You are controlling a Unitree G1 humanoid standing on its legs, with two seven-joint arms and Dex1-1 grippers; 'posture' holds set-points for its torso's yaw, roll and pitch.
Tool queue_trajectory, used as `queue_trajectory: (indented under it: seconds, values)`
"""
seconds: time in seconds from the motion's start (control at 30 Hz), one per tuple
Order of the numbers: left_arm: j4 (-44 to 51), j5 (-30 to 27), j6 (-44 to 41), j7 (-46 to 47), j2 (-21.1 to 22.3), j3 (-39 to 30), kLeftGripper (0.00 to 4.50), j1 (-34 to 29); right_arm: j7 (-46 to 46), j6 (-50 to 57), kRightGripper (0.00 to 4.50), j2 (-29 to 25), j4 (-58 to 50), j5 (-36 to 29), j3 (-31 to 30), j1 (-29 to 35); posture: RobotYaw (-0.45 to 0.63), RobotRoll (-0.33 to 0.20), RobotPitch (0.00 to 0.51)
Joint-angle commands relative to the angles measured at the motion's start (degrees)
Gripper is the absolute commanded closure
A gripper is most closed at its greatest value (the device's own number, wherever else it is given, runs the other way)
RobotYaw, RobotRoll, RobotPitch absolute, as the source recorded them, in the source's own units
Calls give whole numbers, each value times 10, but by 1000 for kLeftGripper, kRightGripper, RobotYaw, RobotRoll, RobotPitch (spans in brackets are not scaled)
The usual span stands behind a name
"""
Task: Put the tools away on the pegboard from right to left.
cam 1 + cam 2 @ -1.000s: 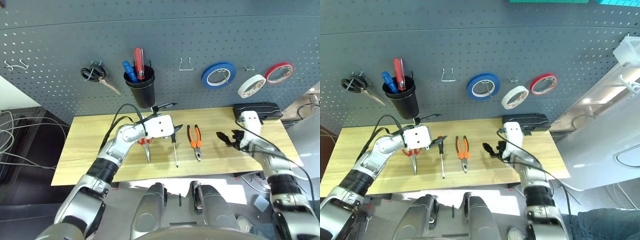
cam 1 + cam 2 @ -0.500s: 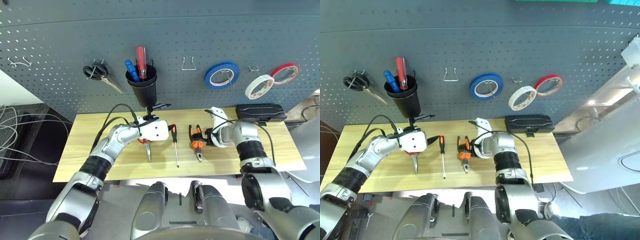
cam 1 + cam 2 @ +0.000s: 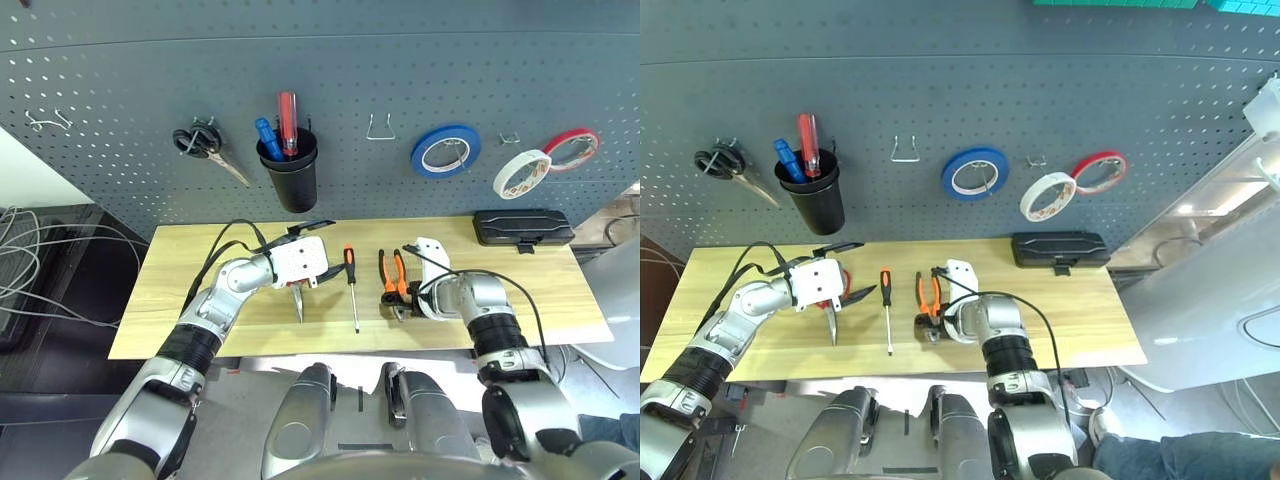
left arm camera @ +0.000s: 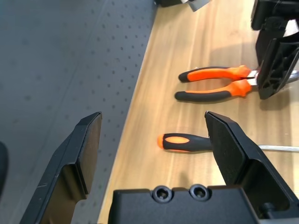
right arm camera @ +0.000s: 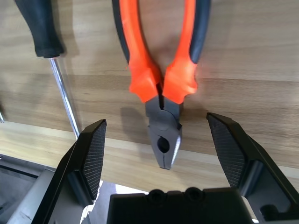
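Observation:
The white tape roll [image 3: 522,172] hangs on the pegboard [image 3: 120,90] between a blue and a red roll. On the table lie the orange-and-black pliers [image 3: 397,268], the slim screwdriver [image 3: 351,292] and the red-handled scissors [image 3: 298,304]. My right gripper [image 5: 156,122] is open, one finger on each side of the pliers' head [image 5: 163,135], not closed on it. My left gripper [image 3: 335,247] is open just above the scissors' handles, which its white body partly hides. It points at the screwdriver handle [image 4: 184,141], and the pliers [image 4: 215,84] lie beyond.
On the pegboard hang black-handled scissors [image 3: 205,148], a black cup [image 3: 291,175] with blue and red handles in it, a bare wire hook [image 3: 378,128], a blue roll [image 3: 442,150] and a red roll [image 3: 572,148]. A black case [image 3: 522,226] lies at the table's back right.
My right arm has swung in from the table's right side to the pliers, then drawn toward the front edge so its fingers flank the pliers' head. The left gripper has stayed over the scissors.

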State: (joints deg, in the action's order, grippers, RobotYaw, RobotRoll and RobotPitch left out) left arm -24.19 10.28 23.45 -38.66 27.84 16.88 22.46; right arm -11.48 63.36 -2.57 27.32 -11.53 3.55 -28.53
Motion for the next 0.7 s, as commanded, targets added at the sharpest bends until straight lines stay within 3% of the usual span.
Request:
queue_trajectory:
  seconds: [0.03,0.3,0.7]
  values:
    - [16,-11,-29,-28,2,5,0,-19,11,2,53,9,-19,-1,1,1,153,0,245]
    - [29,-18,-43,-40,6,-4,0,-28,28,-8,53,13,-24,10,-9,-31,152,0,247]
    - [31,-27,-44,-43,5,-12,0,-35,6,-75,53,-13,62,49,-56,-83,157,0,237]
